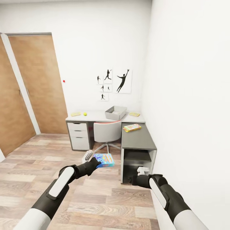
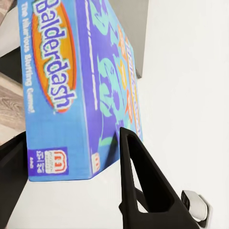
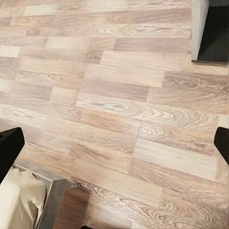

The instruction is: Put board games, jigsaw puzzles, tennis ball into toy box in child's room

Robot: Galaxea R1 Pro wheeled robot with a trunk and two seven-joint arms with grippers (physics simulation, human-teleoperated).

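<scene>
The left claw [image 1: 95, 161] is clenched on a blue Balderdash box [image 1: 104, 160], carried out in front of the robot above the wood floor [image 1: 95, 204], well short of the bench [image 1: 95, 116]. In the left wrist view the box [image 2: 71, 90] sits between the 2 black fingers [image 2: 138, 176], gripped across its thin side near 1 end, so most of its length juts out past the grip. It looks like a stiff, light cardboard box with a glossy printed face; I judge it could slip or pivot in a narrow pinch, so slow moves and a level carry would suit it, and a hold nearer its middle would be steadier. The right claw [image 1: 140, 174] hangs low beside the bench's side unit; in the right wrist view its 2 fingertips [image 3: 9, 148] stand wide apart over bare floor, released and empty. On the bench ahead, the grey toy box [image 1: 115, 112] sits open near the back wall, with a tennis ball [image 1: 85, 113] and a flat yellowish piece [image 1: 76, 114] to its left, another flat piece [image 1: 134, 114] to its right, and a colourful game [image 1: 132, 127] on the side wing. A chair [image 1: 107, 131] is tucked under the bench.
</scene>
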